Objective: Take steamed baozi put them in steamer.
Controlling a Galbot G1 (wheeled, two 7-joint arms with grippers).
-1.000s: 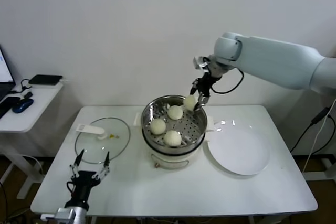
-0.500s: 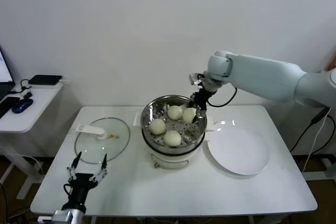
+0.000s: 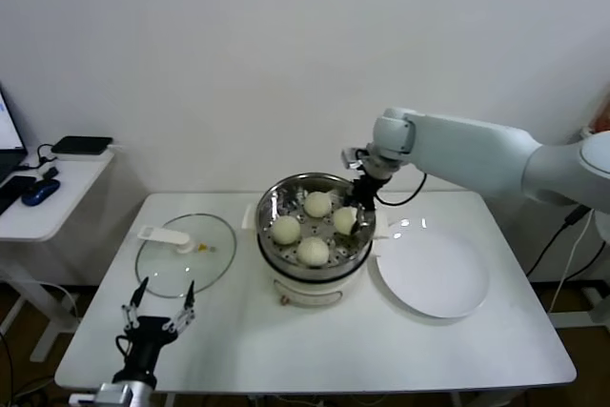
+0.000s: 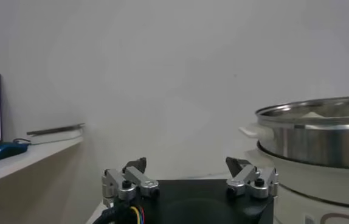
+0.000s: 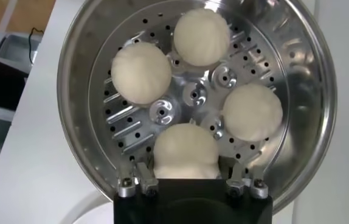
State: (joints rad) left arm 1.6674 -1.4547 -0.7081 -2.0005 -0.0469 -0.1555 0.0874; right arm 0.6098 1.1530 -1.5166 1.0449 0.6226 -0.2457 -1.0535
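Note:
The steamer (image 3: 274, 199) is a shiny steel basket with a perforated floor (image 5: 132, 119), standing mid-table on a cream pot base. Three baozi lie loose in it (image 3: 317, 204) (image 3: 286, 229) (image 3: 313, 252). Another baozi (image 5: 185, 149) sits low at the basket's right side, between the fingers of my right gripper (image 5: 186, 171), which is shut on it (image 3: 345, 221). My right gripper (image 3: 355, 216) reaches down inside the rim. My left gripper (image 3: 162, 304) waits open near the table's front left corner, nothing between its fingers (image 4: 190, 173).
A round glass lid (image 3: 184, 253) with a white handle lies left of the steamer. A flat white plate (image 3: 434, 274) lies to its right. A side table (image 3: 48, 202) with dark devices stands off to the far left.
My right gripper has come down with the baozi from above the steamer's back right rim into the basket. The left arm barely shifted.

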